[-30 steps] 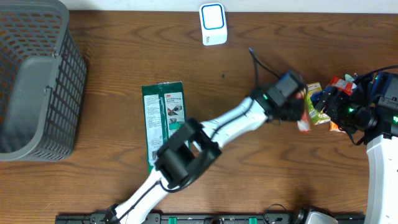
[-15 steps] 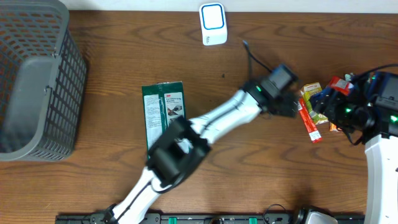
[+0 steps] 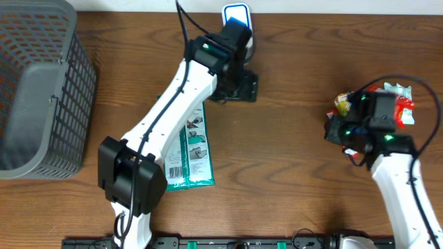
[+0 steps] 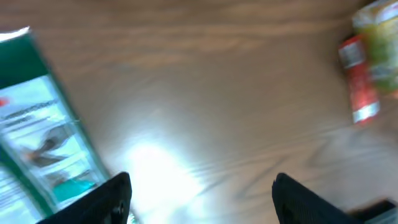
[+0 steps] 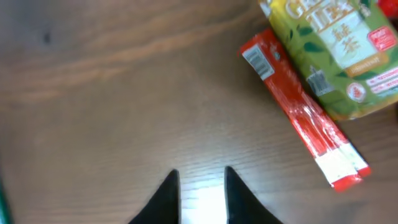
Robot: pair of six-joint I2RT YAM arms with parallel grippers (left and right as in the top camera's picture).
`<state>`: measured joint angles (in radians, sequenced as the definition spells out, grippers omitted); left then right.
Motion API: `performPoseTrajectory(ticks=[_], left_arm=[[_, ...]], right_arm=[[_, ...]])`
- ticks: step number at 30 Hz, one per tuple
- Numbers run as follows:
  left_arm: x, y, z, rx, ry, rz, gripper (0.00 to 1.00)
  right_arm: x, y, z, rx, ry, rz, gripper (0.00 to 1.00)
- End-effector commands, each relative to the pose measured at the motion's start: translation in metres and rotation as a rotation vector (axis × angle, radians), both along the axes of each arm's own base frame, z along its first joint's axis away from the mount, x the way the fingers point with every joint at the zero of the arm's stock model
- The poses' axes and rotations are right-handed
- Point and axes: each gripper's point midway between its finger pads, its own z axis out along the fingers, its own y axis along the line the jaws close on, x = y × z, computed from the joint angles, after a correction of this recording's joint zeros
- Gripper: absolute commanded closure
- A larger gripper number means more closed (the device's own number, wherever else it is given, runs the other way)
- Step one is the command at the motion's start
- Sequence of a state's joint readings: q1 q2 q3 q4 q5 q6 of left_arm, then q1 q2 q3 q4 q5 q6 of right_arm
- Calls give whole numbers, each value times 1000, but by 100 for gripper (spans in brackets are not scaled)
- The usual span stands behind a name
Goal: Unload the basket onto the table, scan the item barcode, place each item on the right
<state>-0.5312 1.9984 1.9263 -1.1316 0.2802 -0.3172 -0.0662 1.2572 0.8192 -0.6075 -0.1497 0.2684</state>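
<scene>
The red stick packet (image 5: 298,106) lies flat on the tabletop (image 3: 291,173) at the right side of the scene, under the right arm. In the right wrist view its long axis runs on a slant from upper left to lower right. It is a slim, glossy red sachet with a white strip at its lower right end. At its upper left end a small white label carries the barcode (image 5: 255,59), facing up. From overhead the arm hides most of it, so we cannot tell its heading across the tabletop there.

A green tea packet (image 5: 336,56) with yellow lettering lies just beside its upper end, touching or overlapping it.

The right gripper (image 5: 201,174) hangs over bare wood to the left of the packet. Its fingers are drawn close with only a narrow gap, and nothing is between them.

The left gripper (image 4: 200,186) is spread wide and empty, reaching to the far middle of the tabletop. It sits just near of the white, blue-rimmed scanner (image 3: 239,10), well apart from the red packet. Its own view is blurred.

A green 3M pack (image 3: 194,155) lies lengthwise near-to-far beneath the left arm. A grey mesh basket (image 3: 41,90) stands at the far left.
</scene>
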Motion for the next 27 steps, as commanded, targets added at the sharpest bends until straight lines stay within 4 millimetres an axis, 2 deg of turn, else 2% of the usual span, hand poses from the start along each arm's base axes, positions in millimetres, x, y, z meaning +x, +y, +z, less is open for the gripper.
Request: performPoseTrajectory(ticks=[1,2,5,13,15,21,27], left_arm=[[9,34,-14,150,-32,-34,27],[12,43,-15,180,-36,-20,27],[15,52,-15,195,-34,1,26],[16,53,-15,195,-35,5,27],[16,53,-16,196,-34,4,27],[15,54,-17,198,-29,4,26],[15,54,-18,199,-27,3,26]], right_arm=[[3,-9,-27,-78,-35,-7,94],[6,-12,-33,-93,-54,-17,98],[17,-19,-48,-129,-114,-33,99],[33,-54,-89,-283,-86,-140,96],[37,-57,-94,-294,-89,-148,97],[40,-90,-94,-412,-106,-259,98],[46,-109,-86,-421,-149,-320,99]])
